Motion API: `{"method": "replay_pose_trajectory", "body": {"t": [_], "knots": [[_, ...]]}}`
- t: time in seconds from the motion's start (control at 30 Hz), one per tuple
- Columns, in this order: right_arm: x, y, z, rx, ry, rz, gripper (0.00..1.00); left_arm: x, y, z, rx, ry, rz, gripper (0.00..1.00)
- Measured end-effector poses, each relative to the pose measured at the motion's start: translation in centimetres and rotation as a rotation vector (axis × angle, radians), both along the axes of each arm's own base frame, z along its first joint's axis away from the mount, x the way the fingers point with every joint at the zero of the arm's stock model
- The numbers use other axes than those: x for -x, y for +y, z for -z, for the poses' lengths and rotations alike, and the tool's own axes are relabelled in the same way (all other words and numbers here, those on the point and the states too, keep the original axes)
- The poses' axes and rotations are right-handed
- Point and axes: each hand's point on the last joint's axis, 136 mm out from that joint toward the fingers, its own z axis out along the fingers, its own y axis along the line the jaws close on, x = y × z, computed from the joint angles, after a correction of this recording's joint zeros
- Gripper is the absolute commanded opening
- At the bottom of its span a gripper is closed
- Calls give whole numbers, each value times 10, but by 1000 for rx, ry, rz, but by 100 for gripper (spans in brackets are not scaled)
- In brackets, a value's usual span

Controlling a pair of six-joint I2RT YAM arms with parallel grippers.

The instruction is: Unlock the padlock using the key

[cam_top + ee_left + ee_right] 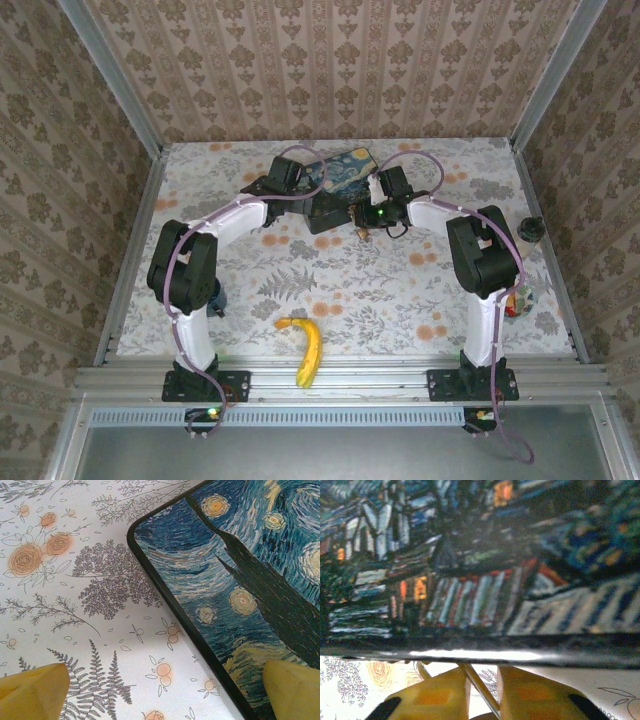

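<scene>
I'm closing around a thin brass-coloured rod, key or shackle unclear, with the right gripper; the left gripper is hovering released. Insertion is probably pending, needing careful alignment.

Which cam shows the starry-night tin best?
Left wrist: tin is sharp, its rounded corner and painted lid clear. Top external shows it small and partly hidden. Right wrist gets a blurred close-up of its painted face and dark rim.
</scene>
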Motion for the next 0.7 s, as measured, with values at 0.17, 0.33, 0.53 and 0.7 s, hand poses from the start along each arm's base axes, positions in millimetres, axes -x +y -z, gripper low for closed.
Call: {"method": "replay_pose_trajectory", "body": {"t": [0.17, 0.33, 0.53, 0.7], "knots": [[1, 2, 1, -17, 14, 24, 6, 1, -1, 1, 4, 6, 5, 100], [2, 2, 1, -64, 20, 80, 0, 2, -2, 2, 19, 15, -5, 100], [6, 1, -1, -130, 28, 158, 0, 5, -4, 6, 57, 32, -22, 100], [11, 0, -1, -181, 53, 222, 0, 11, -8, 7, 79, 42, -25, 100]]}}
